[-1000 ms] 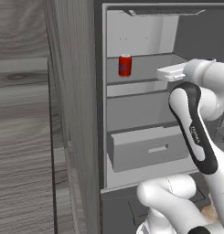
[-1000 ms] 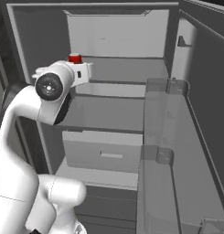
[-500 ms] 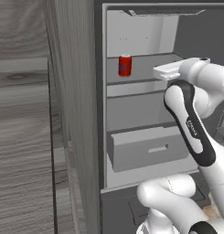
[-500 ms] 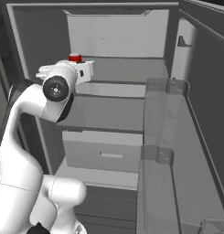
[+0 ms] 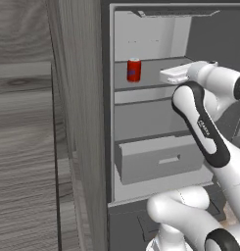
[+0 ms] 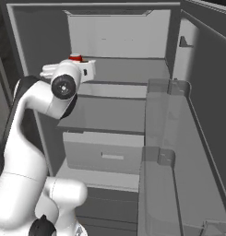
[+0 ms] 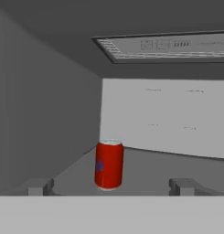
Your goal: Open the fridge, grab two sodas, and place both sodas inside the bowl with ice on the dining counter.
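- The fridge (image 5: 156,162) stands open, its pale interior, grey shelves and a closed drawer (image 5: 158,159) exposed beside a wood-grain cabinet panel (image 5: 23,147).
- A red soda can (image 5: 134,70) with a blue mark stands upright on the upper shelf (image 5: 151,86), toward its left side in the left base view.
- The white arm reaches into the fridge at shelf height, its gripper (image 7: 111,186) pointed at the can from the front.
- In the hand view the two dark fingertips (image 7: 40,186) stand spread wide, one on each side of the can, with clear space between them and nothing held.
- The can (image 7: 109,164) sits farther back on the shelf, apart from the fingers.
- In the right base view, the can's red top (image 6: 76,57) peeks above the robot's wrist, and the open door (image 6: 179,152) with its clear bins hangs to the right.
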### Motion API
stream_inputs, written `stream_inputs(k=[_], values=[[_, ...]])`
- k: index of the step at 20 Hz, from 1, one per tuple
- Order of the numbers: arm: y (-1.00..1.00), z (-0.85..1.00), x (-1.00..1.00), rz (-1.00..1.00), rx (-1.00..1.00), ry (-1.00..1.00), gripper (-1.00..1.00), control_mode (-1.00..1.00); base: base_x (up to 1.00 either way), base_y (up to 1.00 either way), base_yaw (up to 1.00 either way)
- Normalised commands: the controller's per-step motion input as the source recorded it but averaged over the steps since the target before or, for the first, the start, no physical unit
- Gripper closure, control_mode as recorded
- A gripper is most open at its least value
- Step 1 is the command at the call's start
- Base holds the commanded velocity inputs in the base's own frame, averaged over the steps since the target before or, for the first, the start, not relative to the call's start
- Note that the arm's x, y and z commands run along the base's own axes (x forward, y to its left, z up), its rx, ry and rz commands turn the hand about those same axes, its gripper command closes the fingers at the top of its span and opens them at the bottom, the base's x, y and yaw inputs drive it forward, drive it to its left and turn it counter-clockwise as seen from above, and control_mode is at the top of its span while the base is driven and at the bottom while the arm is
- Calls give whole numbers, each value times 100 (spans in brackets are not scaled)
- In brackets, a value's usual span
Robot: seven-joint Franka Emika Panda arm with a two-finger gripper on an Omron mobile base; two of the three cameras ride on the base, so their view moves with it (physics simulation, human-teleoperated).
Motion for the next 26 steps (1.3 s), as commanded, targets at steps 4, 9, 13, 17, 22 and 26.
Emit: stream_inputs(k=[4,9,13,17,22,26], values=[[11,-7,25,3,1,0,-100,-100,0,0,0],[3,-10,23,2,3,0,-100,-100,0,0,0],[0,-14,21,3,1,0,-100,-100,0,0,0],[0,-17,19,4,0,0,-100,-100,0,0,0],[0,-18,17,4,0,0,-100,-100,0,0,0],[0,-11,22,4,0,0,-100,-100,0,0,0]])
